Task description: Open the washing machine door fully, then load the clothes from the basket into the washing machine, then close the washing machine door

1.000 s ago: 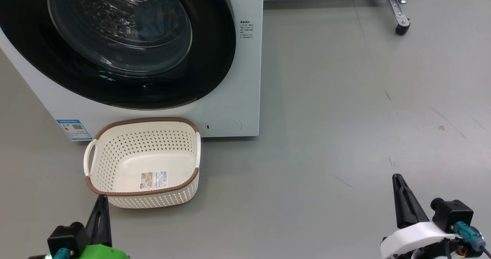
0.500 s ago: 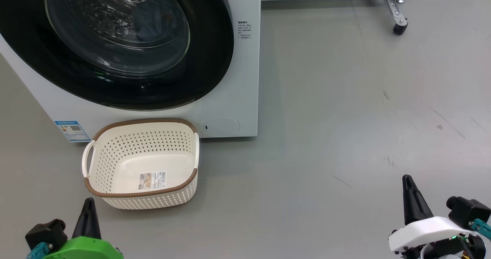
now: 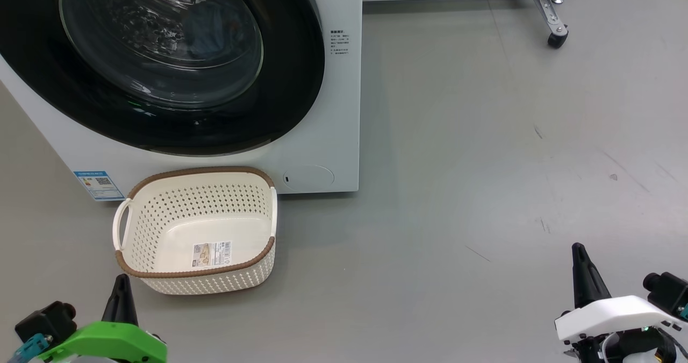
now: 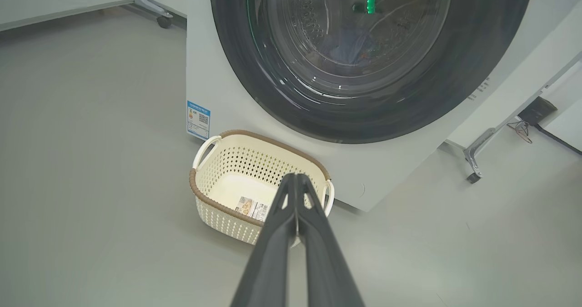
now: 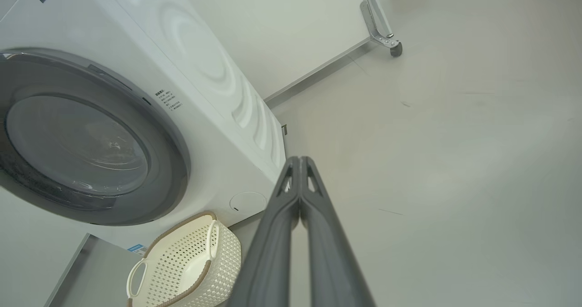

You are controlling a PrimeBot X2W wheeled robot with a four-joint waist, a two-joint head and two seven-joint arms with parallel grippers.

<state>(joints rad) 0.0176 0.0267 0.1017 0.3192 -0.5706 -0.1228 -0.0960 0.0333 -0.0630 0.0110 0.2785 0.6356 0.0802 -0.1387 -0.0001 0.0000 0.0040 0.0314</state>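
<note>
Head view: left gripper (image 3: 121, 282) at lower left, right gripper (image 3: 579, 253) at lower right, both clenched, fingers pointing up over the floor (image 3: 457, 164). The basket (image 3: 161, 269) stands just before the washing machine (image 3: 344, 115); the washing machine door (image 3: 293, 83) is shut, with the clothes (image 4: 346, 47) perhaps behind it.

Both arms just parked low, left gripper (image 3: 120, 290) and right gripper (image 3: 579, 258) pointing forward, fingers pinched together, nothing held.

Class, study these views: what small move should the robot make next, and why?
Probably just park both arms: the door looks shut, clothes show behind its glass, the basket holds no clothes, and the left end effector and right end effector are shut, empty.
</note>
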